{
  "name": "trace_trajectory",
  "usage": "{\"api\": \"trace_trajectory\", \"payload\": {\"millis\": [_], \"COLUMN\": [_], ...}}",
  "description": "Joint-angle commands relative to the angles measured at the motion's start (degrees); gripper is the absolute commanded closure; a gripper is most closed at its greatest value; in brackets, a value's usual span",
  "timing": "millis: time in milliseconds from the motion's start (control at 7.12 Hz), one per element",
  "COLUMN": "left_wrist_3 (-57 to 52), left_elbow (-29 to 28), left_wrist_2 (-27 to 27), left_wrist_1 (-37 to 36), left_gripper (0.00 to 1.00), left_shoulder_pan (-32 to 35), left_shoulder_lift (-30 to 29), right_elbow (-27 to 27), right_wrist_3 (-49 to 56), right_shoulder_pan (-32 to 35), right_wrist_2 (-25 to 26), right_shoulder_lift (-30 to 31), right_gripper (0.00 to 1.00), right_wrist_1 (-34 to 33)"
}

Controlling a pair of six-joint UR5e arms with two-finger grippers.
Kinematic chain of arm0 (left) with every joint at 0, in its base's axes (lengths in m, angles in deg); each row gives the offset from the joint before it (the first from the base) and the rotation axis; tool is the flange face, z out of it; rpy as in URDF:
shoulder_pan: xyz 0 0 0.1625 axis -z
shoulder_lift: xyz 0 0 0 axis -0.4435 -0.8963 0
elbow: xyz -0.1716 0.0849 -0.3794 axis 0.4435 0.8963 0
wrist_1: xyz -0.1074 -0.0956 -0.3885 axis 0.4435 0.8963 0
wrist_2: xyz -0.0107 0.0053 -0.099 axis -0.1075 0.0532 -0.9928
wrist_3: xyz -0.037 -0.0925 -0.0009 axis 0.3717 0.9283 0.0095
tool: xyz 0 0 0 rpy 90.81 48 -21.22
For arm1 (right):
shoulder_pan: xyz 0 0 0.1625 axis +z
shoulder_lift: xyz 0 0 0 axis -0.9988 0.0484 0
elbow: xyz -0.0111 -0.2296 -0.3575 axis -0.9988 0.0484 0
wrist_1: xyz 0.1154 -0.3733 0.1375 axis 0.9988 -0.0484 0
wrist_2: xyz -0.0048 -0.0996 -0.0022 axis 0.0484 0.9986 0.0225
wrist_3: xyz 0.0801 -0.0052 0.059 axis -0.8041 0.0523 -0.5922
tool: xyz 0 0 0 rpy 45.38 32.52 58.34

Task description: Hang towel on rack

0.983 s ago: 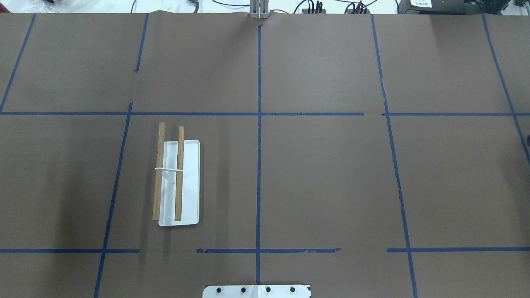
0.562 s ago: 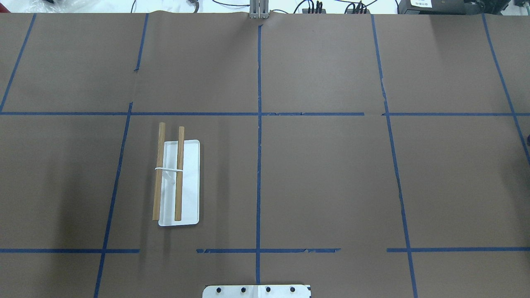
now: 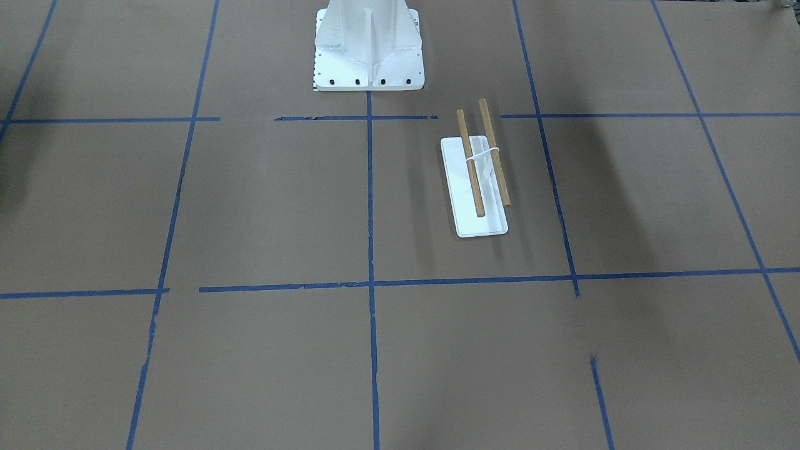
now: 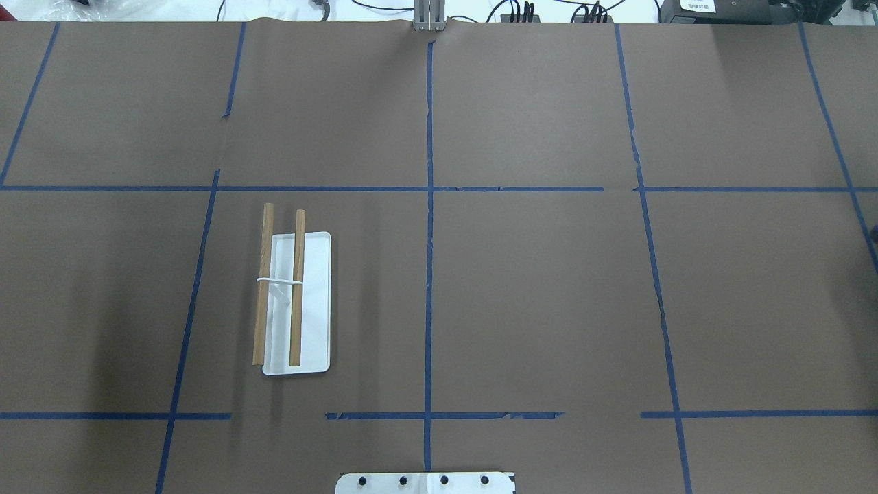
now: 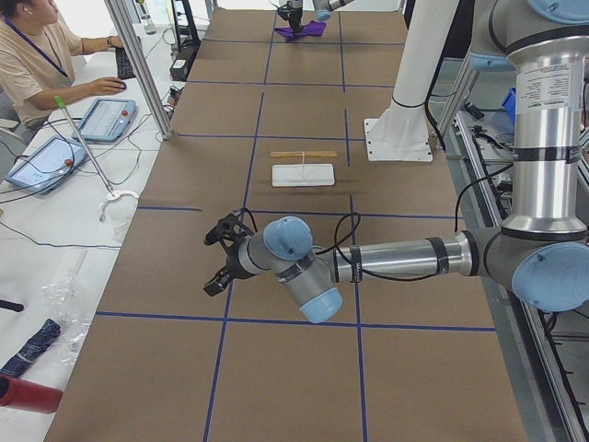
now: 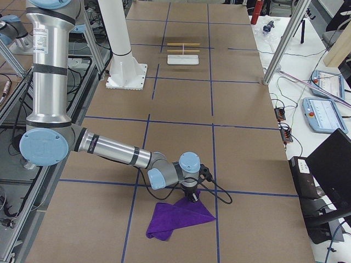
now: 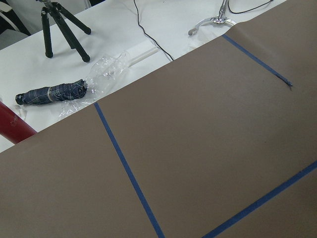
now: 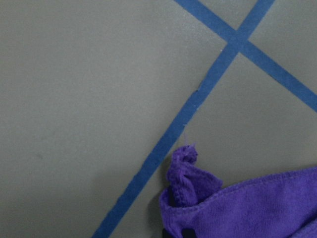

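The rack (image 4: 315,302) stands left of the centre line: a flat white base with two brown dowels joined by a white band. It also shows in the front view (image 3: 484,225) and both side views (image 5: 304,175) (image 6: 182,59). The purple towel (image 6: 175,219) lies crumpled at the table's right end, far from the rack. My right gripper (image 6: 193,198) points down onto the towel's upper corner; I cannot tell if it is shut. In the right wrist view a bunched towel corner (image 8: 185,168) rises beside a tape cross. My left gripper (image 5: 219,262) hovers over bare paper at the left end, wide open.
The white bolted pedestal (image 3: 369,50) stands at the robot's side of the table. Beyond the far edge lie a folded umbrella (image 7: 49,92), a black tripod (image 7: 59,25) and cables. An operator (image 5: 37,55) sits at a side desk with tablets. Blue tape lines cross the brown paper.
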Motion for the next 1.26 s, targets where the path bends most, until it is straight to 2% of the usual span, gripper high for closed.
{"api": "trace_trajectory", "payload": {"millis": [0, 281, 562, 702, 843, 1124], "left_wrist_3": [0.16, 0.24, 0.42, 3.64, 11.76, 25.49], "left_elbow": [0.07, 0.33, 0.51, 1.82, 4.09, 5.52], "left_wrist_2": [-0.04, -0.04, -0.48, -0.48, -0.13, 0.05], "left_wrist_1": [1.15, 1.67, 2.73, 2.29, 1.94, -0.94], "left_gripper": [0.00, 0.00, 0.00, 0.00, 0.00, 0.00], "left_shoulder_pan": [0.00, 0.00, 0.00, -1.91, -5.15, -11.14], "left_shoulder_lift": [0.54, 0.54, 0.37, -0.85, -1.99, -8.55], "right_elbow": [-1.12, -7.52, -14.27, -16.41, -17.47, -24.14], "right_wrist_3": [1.80, 1.55, -4.48, -6.78, -13.77, -30.99], "right_shoulder_pan": [0.12, 0.21, 0.21, 0.12, -0.40, -6.18], "right_wrist_2": [0.26, -0.26, -0.27, -1.05, -2.01, -1.50], "right_shoulder_lift": [-0.58, -1.97, -3.91, -6.44, -10.29, -15.13], "right_gripper": [1.00, 1.00, 1.00, 1.00, 1.00, 1.00], "right_wrist_1": [0.18, 0.97, 0.02, -0.34, -0.78, -0.78]}}
